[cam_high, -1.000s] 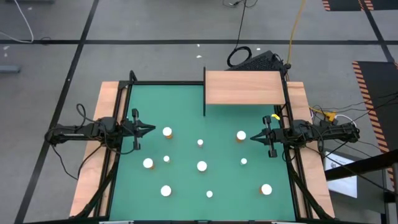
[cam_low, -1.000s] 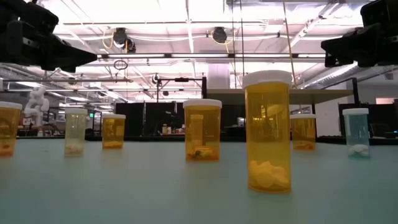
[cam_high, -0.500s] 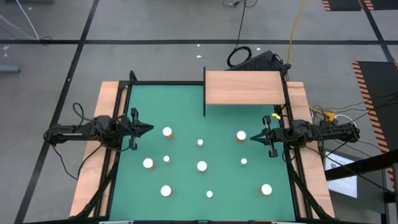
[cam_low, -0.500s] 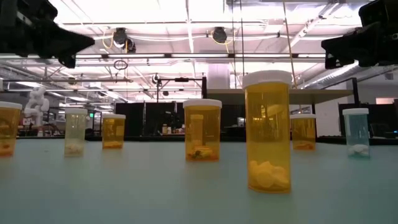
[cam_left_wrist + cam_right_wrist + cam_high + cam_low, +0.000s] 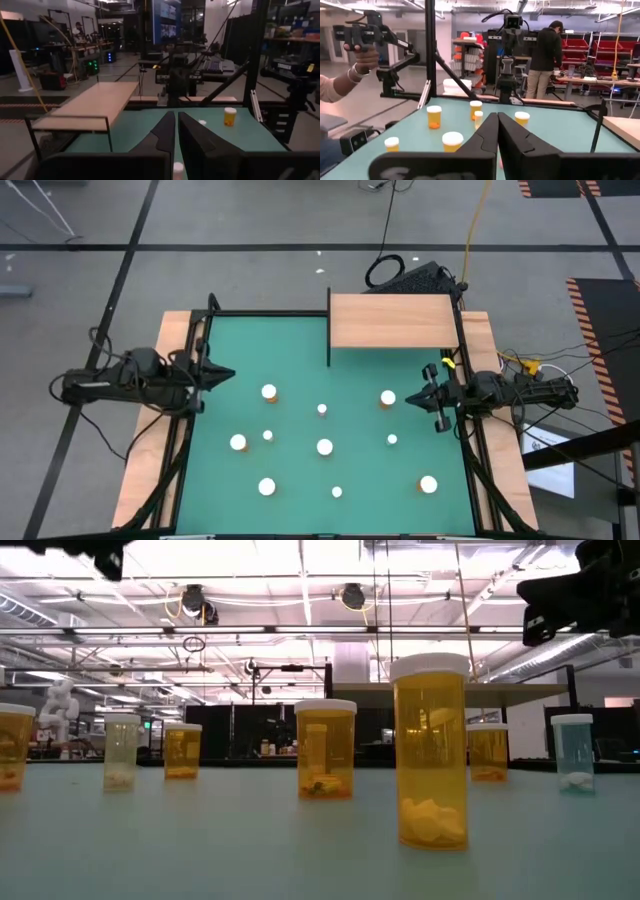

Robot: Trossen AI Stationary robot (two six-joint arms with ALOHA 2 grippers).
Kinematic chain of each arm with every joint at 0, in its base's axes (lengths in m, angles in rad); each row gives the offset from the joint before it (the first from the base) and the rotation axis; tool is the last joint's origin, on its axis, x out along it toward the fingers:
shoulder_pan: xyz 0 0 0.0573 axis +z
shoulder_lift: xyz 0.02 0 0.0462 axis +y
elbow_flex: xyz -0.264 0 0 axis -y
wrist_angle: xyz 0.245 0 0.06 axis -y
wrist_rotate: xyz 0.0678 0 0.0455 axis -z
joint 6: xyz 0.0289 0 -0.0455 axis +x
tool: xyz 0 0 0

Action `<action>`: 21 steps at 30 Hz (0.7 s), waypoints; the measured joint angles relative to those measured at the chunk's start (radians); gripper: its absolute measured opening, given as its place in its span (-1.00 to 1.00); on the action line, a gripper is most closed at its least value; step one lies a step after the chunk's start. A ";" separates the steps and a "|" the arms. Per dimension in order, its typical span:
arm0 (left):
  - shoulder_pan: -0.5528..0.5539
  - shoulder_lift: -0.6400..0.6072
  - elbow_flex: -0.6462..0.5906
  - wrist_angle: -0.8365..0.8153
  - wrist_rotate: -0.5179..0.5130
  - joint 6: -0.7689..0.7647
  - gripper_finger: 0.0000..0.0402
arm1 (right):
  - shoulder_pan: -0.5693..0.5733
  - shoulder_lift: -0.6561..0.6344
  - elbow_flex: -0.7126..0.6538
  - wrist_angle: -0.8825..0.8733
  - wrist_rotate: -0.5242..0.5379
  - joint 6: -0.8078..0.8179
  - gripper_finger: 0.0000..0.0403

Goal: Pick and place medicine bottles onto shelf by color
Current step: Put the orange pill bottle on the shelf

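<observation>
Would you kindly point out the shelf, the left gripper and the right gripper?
shelf (image 5: 392, 320), high view, middle of its board.
left gripper (image 5: 231, 375), high view, its shut fingertips.
right gripper (image 5: 408, 400), high view, its shut fingertips.

Cut off at the frame edges

In the low view the leftmost medicine bottle (image 5: 12, 747) is clipped (only part shows), and both arms barely enter from above.
</observation>
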 joint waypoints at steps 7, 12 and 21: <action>-0.003 0.204 0.257 -0.150 0.000 0.026 -0.87 | 0.000 0.000 0.000 -0.022 0.000 0.103 -1.00; -0.003 0.349 0.470 -0.322 -0.001 0.013 -0.87 | 0.000 0.000 0.000 -0.050 0.000 0.113 -1.00; -0.002 0.601 0.806 -0.611 -0.030 0.036 -0.87 | 0.000 0.009 0.000 -0.138 0.010 0.142 -1.00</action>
